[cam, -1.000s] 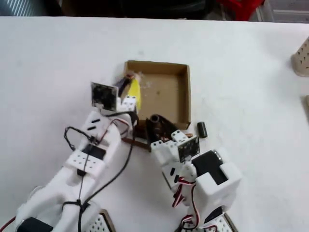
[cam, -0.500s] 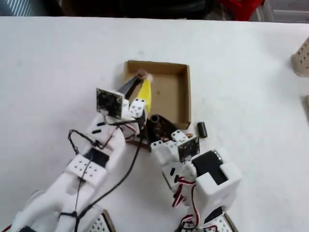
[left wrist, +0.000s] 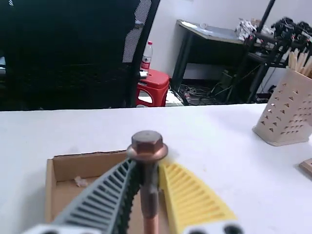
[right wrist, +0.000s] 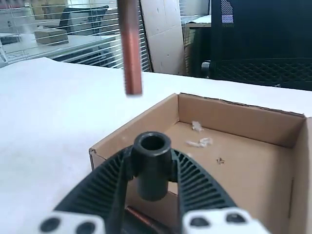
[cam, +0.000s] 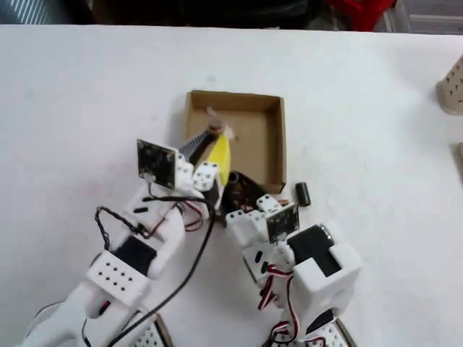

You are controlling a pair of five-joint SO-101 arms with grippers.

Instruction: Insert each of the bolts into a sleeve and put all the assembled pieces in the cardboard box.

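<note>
Left claw: grips copper hex-head bolt above brown cardboard box. Right claw: grips upright black cylindrical sleeve, box's 6 o'clock. Spare black sleeve: table, 4 o'clock.

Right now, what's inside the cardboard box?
Pale scraps on the cardboard box floor. Its near corner is covered by the left gripper with the bolt and the right gripper with the sleeve.
</note>
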